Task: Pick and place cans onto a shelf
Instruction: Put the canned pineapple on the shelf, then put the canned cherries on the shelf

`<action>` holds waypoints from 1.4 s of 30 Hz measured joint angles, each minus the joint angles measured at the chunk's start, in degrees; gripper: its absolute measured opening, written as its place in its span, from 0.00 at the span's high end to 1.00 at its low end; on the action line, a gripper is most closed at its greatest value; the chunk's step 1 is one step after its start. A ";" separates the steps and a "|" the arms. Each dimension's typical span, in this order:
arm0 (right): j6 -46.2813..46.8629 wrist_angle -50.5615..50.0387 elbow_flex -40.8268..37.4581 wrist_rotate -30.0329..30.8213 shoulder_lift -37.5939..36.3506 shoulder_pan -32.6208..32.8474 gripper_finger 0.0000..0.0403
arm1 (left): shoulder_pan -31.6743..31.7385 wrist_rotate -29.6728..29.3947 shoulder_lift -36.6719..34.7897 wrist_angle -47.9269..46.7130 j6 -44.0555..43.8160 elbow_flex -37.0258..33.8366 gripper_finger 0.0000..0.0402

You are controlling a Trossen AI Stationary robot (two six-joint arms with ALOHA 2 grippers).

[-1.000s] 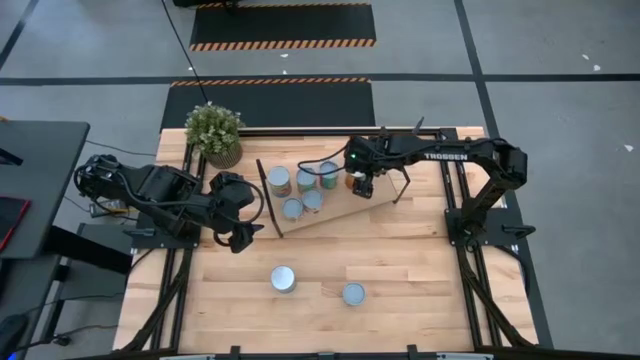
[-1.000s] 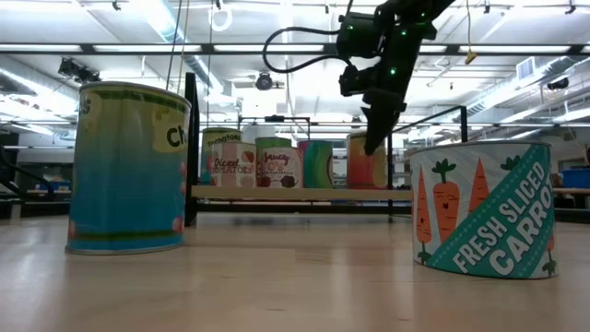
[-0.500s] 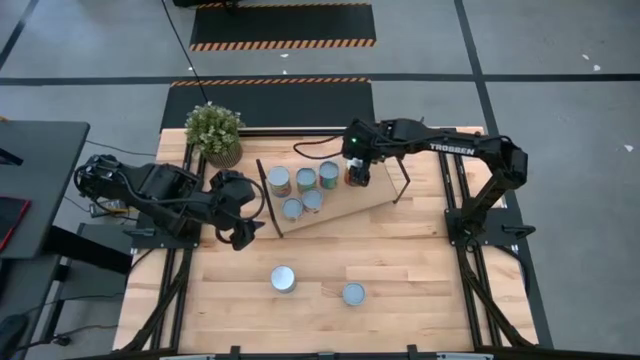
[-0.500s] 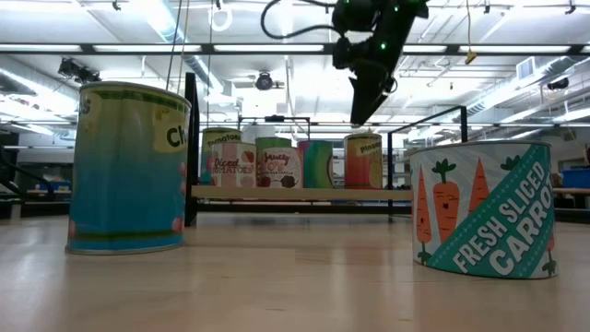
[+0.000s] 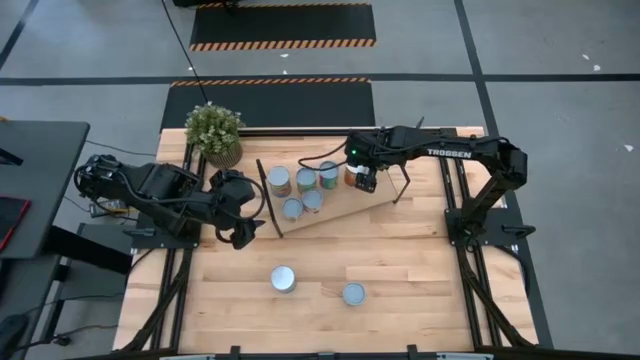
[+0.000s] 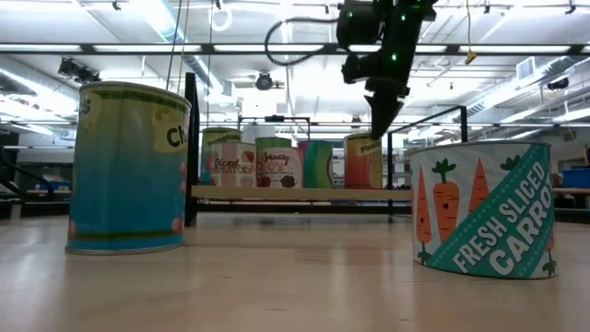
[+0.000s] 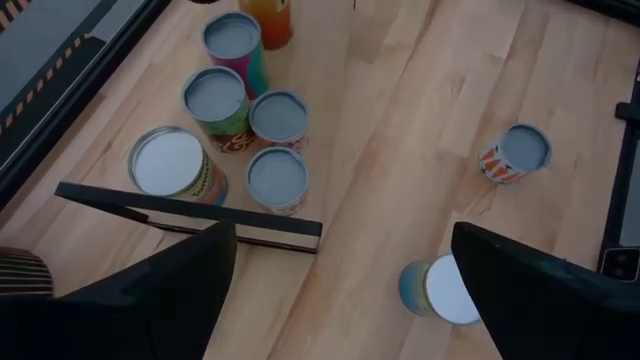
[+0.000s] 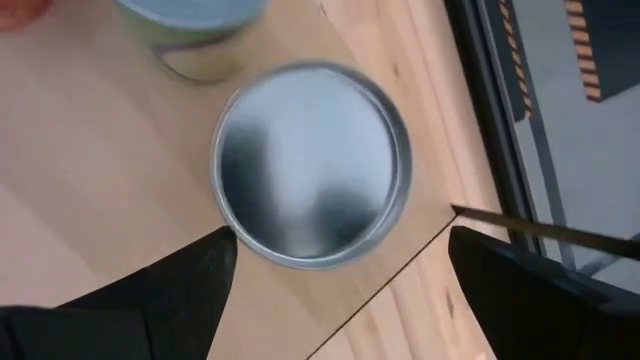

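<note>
The shelf (image 5: 345,208) is a light-wood board with black frame ends, lying at the table's far middle. Several cans stand upright on it; the rightmost, an orange-labelled can (image 5: 351,178) with a silver top (image 8: 310,165), stands near the shelf's far right corner. My right gripper (image 5: 365,182) hovers just above this can, open and empty; it also shows in the low view (image 6: 381,115). Two more cans stand on the tabletop: a blue one (image 5: 284,279) and a carrot one (image 5: 353,294). My left gripper (image 5: 240,226) waits open at the shelf's left end.
A potted green plant (image 5: 213,132) stands at the table's far left corner. The shelf's black frame end (image 7: 190,215) stands between my left gripper and the cans. Bare tabletop lies near and right of the two loose cans (image 7: 515,152).
My right gripper has risen from beside the orange-labelled can, and its fingers now stand above the can's top. The can stays upright on the shelf.
</note>
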 joint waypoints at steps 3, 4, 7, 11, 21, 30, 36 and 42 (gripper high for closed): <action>0.00 3.14 -1.65 -0.12 0.02 -0.94 0.08 | 0.00 -0.57 0.00 -0.01 0.08 0.00 0.07; -0.03 3.79 -1.96 -0.22 0.02 -1.14 0.08 | 0.00 -0.90 0.00 -0.01 0.28 0.00 0.07; -0.74 5.38 -2.36 -1.24 0.02 -1.47 0.08 | 0.00 -1.07 0.00 -0.01 0.45 0.00 0.07; -0.69 4.62 -1.45 -2.70 0.02 -0.99 0.08 | 0.00 -1.03 0.00 -0.01 0.17 0.00 0.07; 2.10 5.70 7.02 -8.23 -0.02 6.62 0.08 | 0.00 0.72 0.00 -0.03 -0.01 0.00 0.07; 3.46 14.30 6.74 -11.35 0.00 16.34 0.08 | -3.36 7.79 0.07 -0.03 -4.85 0.00 0.07; 8.84 18.00 5.56 -10.49 0.03 22.87 0.08 | -12.22 4.36 0.13 -1.33 -9.27 0.00 0.07; 13.26 21.16 5.47 -7.31 0.46 28.58 0.08 | -19.76 -6.23 2.58 -5.57 -17.87 0.00 0.07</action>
